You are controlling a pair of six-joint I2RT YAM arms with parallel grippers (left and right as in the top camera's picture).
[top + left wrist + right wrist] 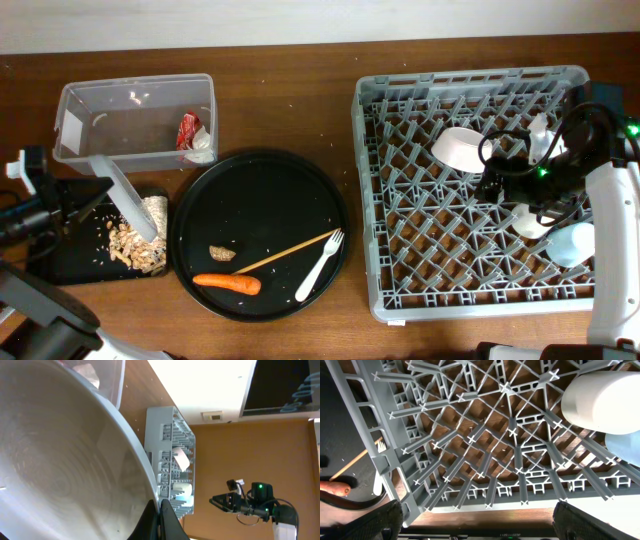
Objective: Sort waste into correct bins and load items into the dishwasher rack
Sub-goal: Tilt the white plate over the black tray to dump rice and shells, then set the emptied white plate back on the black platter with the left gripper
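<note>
On round black tray (pixel 260 200): wooden chopstick (pixel 285 252), plastic fork (pixel 320 265), smooth orange carrot (pixel 227 283).

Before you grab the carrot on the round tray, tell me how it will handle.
The carrot looks stiff and tapered, so it should probably lift in one piece. Lying loose on the smooth round black tray, it may roll or skid if nudged.

One carrot (pixel 227 283), one fork (pixel 320 265), one chopstick (pixel 285 252), one plate (pixel 125 198) and one rack (pixel 460 303)
</note>
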